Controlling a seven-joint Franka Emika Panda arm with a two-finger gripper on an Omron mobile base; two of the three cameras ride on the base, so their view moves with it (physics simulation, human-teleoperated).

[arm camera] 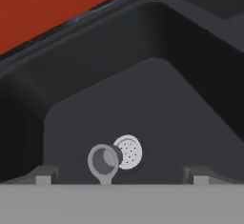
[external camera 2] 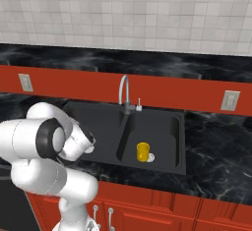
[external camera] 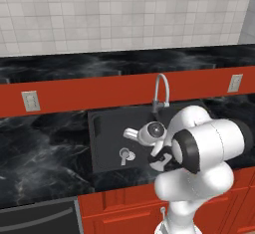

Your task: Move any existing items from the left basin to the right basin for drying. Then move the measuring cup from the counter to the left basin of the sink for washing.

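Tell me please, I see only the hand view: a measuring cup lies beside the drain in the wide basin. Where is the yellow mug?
Observer: The yellow mug stands upright in the right basin, just beside its drain.
Operator: Good. Does the gripper touch the measuring cup?
Observer: No. In the left base view the gripper is open and hangs above the measuring cup, apart from it. The cup lies on the floor of the left basin.
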